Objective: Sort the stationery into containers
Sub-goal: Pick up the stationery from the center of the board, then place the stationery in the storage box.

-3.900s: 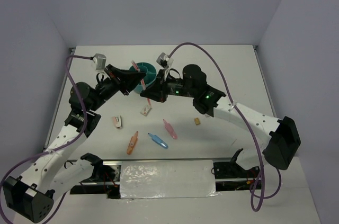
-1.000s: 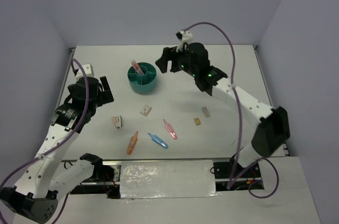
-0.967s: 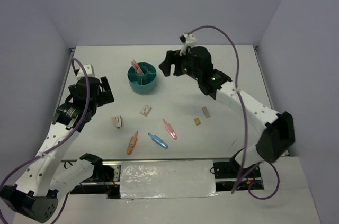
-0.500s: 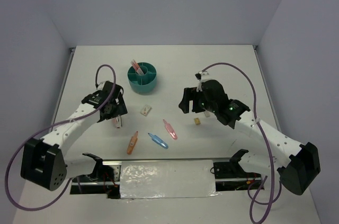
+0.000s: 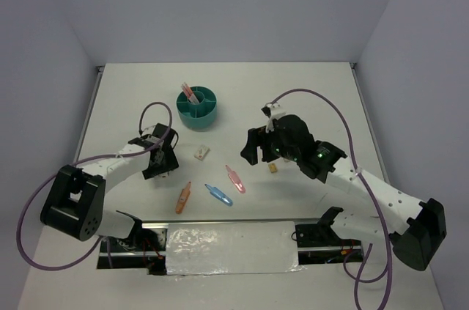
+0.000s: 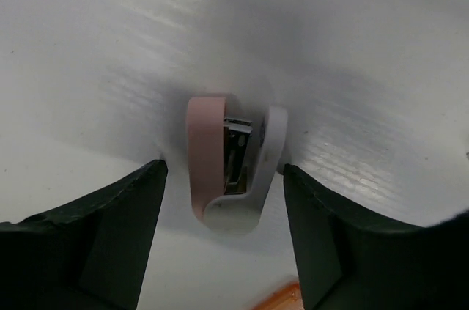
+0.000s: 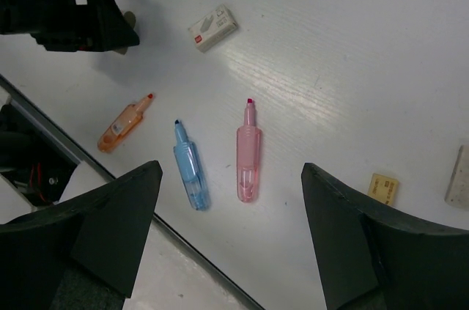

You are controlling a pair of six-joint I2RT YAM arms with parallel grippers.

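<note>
- The table (image 5: 315,90) is white, with both arms reaching in from the near edge.
- The right arm (image 5: 366,185) runs from its base at the near right corner diagonally toward the middle. It's bent at the elbow, and the wrist points left and down at the table.
- The left arm (image 5: 110,169) lies low and almost flat, stretching from the near left out to the right, with the wrist tipped down onto the table.
- The teal cup (image 5: 198,116) stands upright at the far middle, well apart from both grippers. A couple of pink pens (image 5: 187,92) stick out of one compartment on its left side.
- The right gripper (image 7: 231,233) hovers above the loose markers with its jaws spread wide and nothing between them.
- The left gripper (image 6: 223,178) is down at table level with its jaws apart. They straddle a pink and white piece (image 6: 231,160) that looks like a mini stapler, one finger on each side. I can't see it clamped yet.
- The pink marker (image 7: 248,155) and blue marker (image 7: 189,176) lie side by side near the front edge.
- The orange marker (image 7: 124,123) lies a bit further left of those two.
- A small white box (image 7: 212,28) sits between the markers and the cup.
- A tan eraser (image 7: 383,187) lies to the right of the pink marker, just below the right wrist in the overhead view.
</note>
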